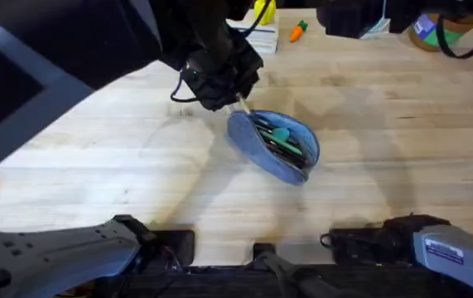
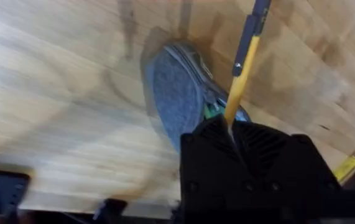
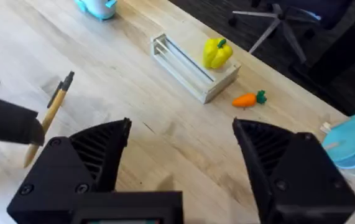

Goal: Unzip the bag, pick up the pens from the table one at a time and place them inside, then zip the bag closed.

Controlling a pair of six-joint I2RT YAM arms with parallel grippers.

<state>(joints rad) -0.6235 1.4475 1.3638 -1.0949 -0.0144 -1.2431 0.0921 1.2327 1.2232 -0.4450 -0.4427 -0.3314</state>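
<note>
Overhead: bag lying unzipped on bench, green pen inside. Left gripper poised at bag's upper-left end, jaws pinched on yellow pen, pen angled above the open bag. Right gripper raised well off, jaws spread wide with nothing between them. Orange carrot toy far beyond bag.

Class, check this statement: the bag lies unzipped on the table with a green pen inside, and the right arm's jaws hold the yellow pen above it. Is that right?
Not quite: the left gripper holds the yellow pen, as the left wrist view shows. The right gripper is open and empty. The rest stands: the bag lies unzipped on the table with the green pen inside.
</note>
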